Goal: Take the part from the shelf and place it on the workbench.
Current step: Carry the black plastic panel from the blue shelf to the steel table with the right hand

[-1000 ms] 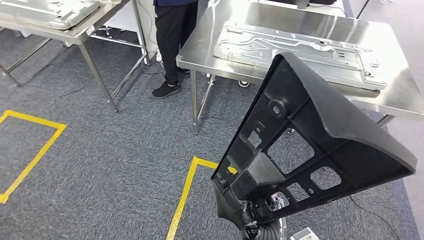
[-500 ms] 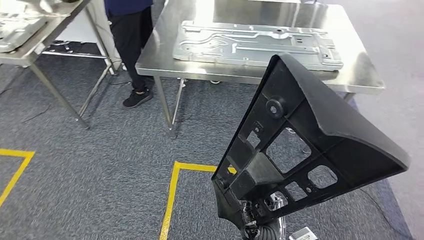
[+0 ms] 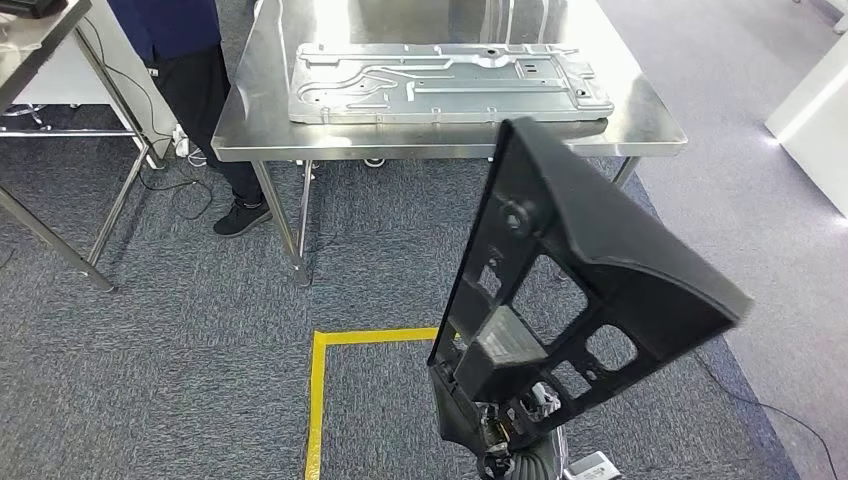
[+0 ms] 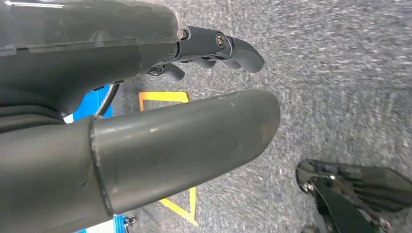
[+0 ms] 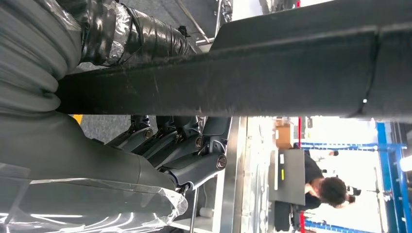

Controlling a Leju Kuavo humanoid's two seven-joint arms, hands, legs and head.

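In the head view I carry a large black ribbed plastic part [image 3: 570, 290], upright and tilted, low at the centre right. My right hand [image 3: 505, 440] grips its lower end; in the right wrist view the fingers [image 5: 180, 145] wrap under the part's dark edge [image 5: 272, 77]. Straight ahead stands the steel workbench [image 3: 645, 125], with a flat pressed metal plate [image 3: 440, 80] lying on it. My left hand [image 4: 145, 121] hangs over the carpet, thumb and fingers apart, holding nothing.
A person in dark trousers [image 3: 195, 70] stands at the workbench's left corner. Another steel table [image 3: 50, 40] is at the far left, with cables on the floor under it. Yellow floor tape [image 3: 325, 380] marks a corner just ahead. A white unit [image 3: 815, 110] stands on the right.
The whole view has swung: the workbench now lies squarely ahead and nearer the centre, the person and left table have slid left. The part stays in my right hand.
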